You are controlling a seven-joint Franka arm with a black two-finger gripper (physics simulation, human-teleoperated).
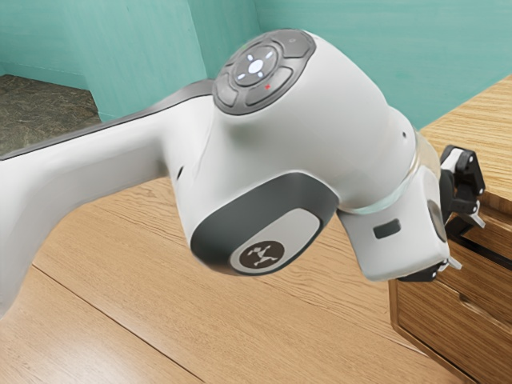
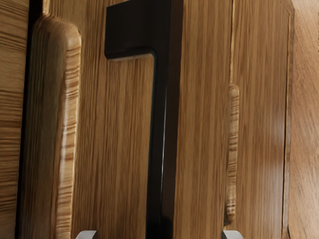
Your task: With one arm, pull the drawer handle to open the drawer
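Observation:
A wooden cabinet (image 1: 472,128) stands at the exterior view's right. Its drawer front (image 1: 480,284) carries a black bar handle (image 1: 492,250). My gripper (image 1: 466,240) is right at that handle, open, with one finger above the bar and one below it. In the wrist view the handle (image 2: 162,149) runs straight down the middle of the drawer front (image 2: 114,149). It passes between my two pale fingertips (image 2: 85,234), which stand well clear of it on either side. A dark gap (image 2: 22,124) runs along one edge of the drawer front.
My white arm (image 1: 264,160) covers much of the exterior view. A wooden tabletop (image 1: 160,320) spreads below it. Teal walls (image 1: 416,48) stand behind. A second drawer front (image 1: 448,328) sits below the first.

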